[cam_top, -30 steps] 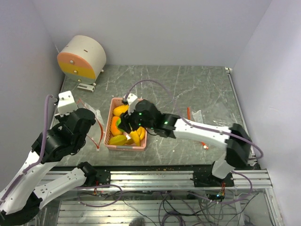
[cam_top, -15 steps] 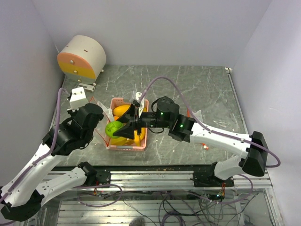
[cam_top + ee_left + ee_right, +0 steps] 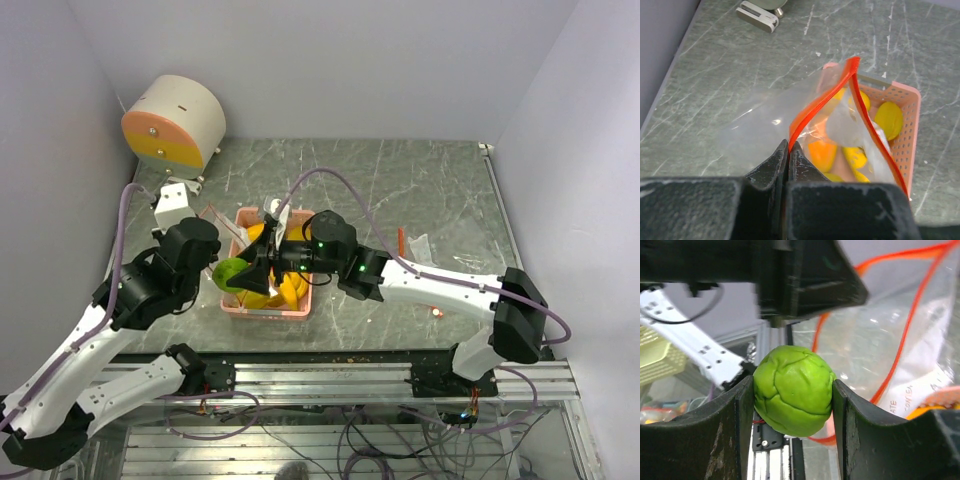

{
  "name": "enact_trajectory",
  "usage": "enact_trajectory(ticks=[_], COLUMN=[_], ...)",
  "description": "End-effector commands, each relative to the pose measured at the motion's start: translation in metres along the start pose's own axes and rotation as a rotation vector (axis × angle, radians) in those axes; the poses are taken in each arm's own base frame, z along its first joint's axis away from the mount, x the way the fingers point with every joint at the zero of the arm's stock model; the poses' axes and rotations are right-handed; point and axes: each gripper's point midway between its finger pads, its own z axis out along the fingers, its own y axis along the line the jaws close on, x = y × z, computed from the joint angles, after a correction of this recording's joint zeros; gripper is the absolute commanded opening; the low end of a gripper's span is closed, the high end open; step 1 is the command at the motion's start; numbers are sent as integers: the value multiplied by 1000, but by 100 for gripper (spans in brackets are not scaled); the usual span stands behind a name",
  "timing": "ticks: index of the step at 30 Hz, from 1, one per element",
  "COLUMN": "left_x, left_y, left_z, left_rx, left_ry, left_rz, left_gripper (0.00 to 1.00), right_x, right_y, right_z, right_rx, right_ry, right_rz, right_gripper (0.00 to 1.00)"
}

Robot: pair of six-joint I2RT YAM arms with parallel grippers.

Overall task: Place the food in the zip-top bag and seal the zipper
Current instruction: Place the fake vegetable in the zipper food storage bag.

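Observation:
My right gripper [image 3: 243,272] is shut on the bumpy green ball [image 3: 792,390], which also shows in the top view [image 3: 230,272]. It holds the ball over the left edge of the pink basket [image 3: 290,308], at the mouth of the clear zip-top bag [image 3: 890,335]. My left gripper [image 3: 789,146] is shut on the bag's red-orange zipper strip [image 3: 815,107] and holds the bag [image 3: 760,120] up with its mouth spread open. Yellow bananas [image 3: 290,288], an orange fruit [image 3: 822,152] and a yellow piece [image 3: 888,117] lie in the basket [image 3: 905,97].
A white and orange drum [image 3: 175,122] stands at the back left, with a small white clamp [image 3: 757,10] in front of it. Another clear bag with a red-orange zipper strip lies right of the basket. Walls close the table's sides.
My right gripper has lifted the green ball out of the basket and carried it left to the bag's mouth. My left gripper has moved the bag toward the basket.

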Motion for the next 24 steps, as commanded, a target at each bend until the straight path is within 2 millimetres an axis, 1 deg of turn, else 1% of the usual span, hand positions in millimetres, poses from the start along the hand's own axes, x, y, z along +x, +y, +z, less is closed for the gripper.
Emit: enact_trajectory(ticks=[1, 5, 9, 12, 14, 15, 17, 19, 21, 23, 24], left_x=[-7, -2, 3, 5, 5, 5, 5, 4, 3, 1, -2], left_y=[-10, -15, -18, -22, -26, -27, -30, -31, -32, -34, -36], left_z=[-9, -17, -21, -22, -23, -23, -21, -18, -16, -15, -14], left_rx=[94, 165, 205, 230, 249, 257, 265, 259, 252, 250, 252], left_ry=[-4, 19, 34, 36, 36, 33, 25, 17, 10, 1, -6], left_rz=[-50, -70, -93, -111, -123, -130, -138, -145, -149, -156, -160], left_gripper=[7, 7, 7, 7, 7, 7, 7, 7, 7, 7, 7], right_x=[-13, -17, -22, -26, -24, -23, -21, -18, -14, -12, -13], right_y=[-37, -66, -85, -90, -94, -94, -89, -81, -78, -75, -73], right_z=[3, -4, -6, -1, 4, 6, 11, 13, 12, 7, -1], right_rx=[205, 371, 475, 492, 502, 498, 463, 430, 418, 413, 419], right_ry=[-51, -75, -95, -98, -90, -84, -68, -50, -28, -18, -14], right_rz=[-10, -23, -34, -35, -32, -32, -42, -55, -58, -60, -63], right_gripper=[17, 17, 17, 19, 22, 26, 36, 54, 72, 87, 100])
